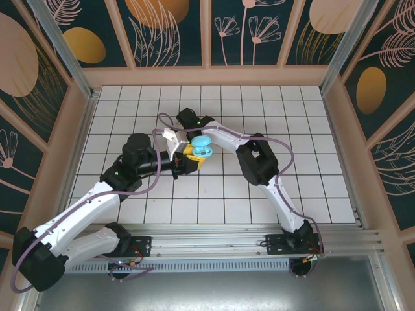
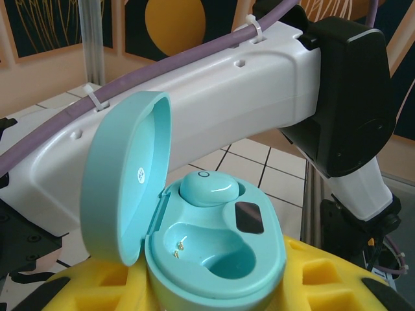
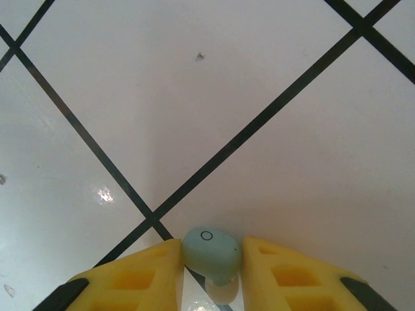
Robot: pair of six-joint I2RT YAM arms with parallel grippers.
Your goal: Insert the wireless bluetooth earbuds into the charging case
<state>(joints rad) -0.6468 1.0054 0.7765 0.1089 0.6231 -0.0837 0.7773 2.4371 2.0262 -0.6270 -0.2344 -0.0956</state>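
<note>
Starting at my near edge, I am seeing both bases sitting on the aluminium rail (image 1: 214, 241), and the left arm (image 1: 84, 207) is stretching up and inward toward the middle of the white tiled table (image 1: 292, 116). The right arm (image 1: 280, 194) is climbing from its base, bending at the elbow and folding back leftward, so its white forearm is passing just behind the spot where the left arm ends. The left gripper (image 2: 214, 295) is clamping the charging case (image 2: 275, 256) between its yellow fingers (image 2: 327, 282), holding the teal shell roughly level with the lid (image 2: 123, 175) standing open on the left side of the wrist view. Inside, one light blue earbud (image 2: 209, 188) is sitting in the farther pocket, its small ring mark facing up, while the nearer pocket (image 2: 217, 259) is showing two gold contact pins (image 2: 178, 248) on its floor. A dark little window (image 2: 248, 217) is sitting on the case's top face just right of that earbud. From overhead, the case is showing as a teal spot near the table's centre. Over at the right gripper (image 3: 212, 259), the yellow pads (image 3: 285, 272) are pinching a second light blue earbud (image 3: 209, 249), ring mark toward the camera, above a white tile crossed by black grout lines (image 3: 259, 123); I cannot tell whether it is touching the tile. Beyond everything, the dark floral wall panels (image 1: 168, 32) are enclosing the table.
</note>
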